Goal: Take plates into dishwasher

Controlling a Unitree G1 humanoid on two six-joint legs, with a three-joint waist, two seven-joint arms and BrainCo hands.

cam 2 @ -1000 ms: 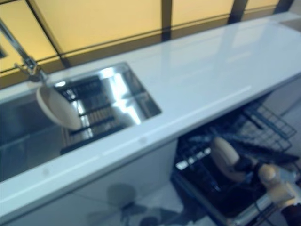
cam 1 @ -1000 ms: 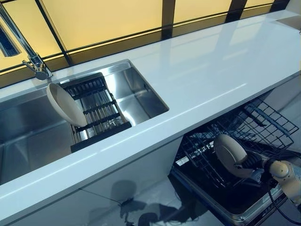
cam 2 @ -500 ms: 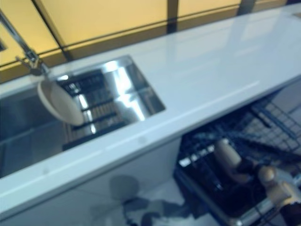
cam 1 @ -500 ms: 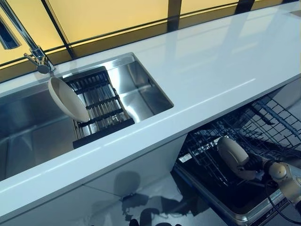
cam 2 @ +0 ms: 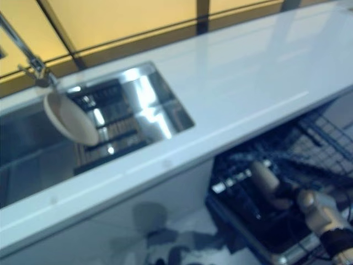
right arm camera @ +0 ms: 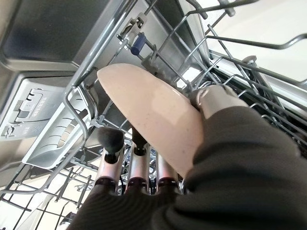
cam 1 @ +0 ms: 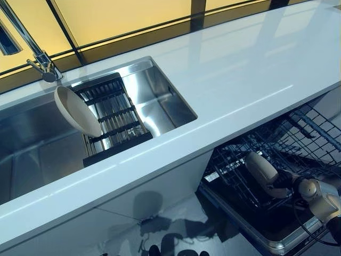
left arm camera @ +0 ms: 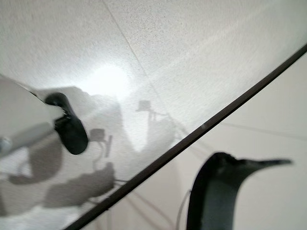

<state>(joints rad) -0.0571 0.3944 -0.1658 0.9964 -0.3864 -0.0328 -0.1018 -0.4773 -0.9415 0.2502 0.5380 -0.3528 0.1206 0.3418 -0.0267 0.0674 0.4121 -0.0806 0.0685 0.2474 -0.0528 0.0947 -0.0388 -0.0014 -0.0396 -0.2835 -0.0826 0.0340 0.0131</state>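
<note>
Right hand (right arm camera: 206, 103) pinches a beige plate (cam 1: 261, 169) on edge, lower right, inside the dishwasher rack (cam 1: 298, 138). Step: slotting. Next: seat it between the wires, then release. Second plate (cam 1: 76, 111) waits in the sink (cam 1: 160, 101), upper left. Left hand open and empty.

One beige plate (cam 1: 260, 167) stands on edge, tilted, among the wires of the dishwasher's lower rack (cam 1: 250, 154), which is pulled out below the white countertop. The right hand (cam 1: 286, 183) pinches it, thumb on one face and fingers on the other. A second beige plate (cam 1: 77, 111) leans upright against the black drying rack (cam 1: 114, 125) in the steel sink (cam 1: 160, 101).
</note>
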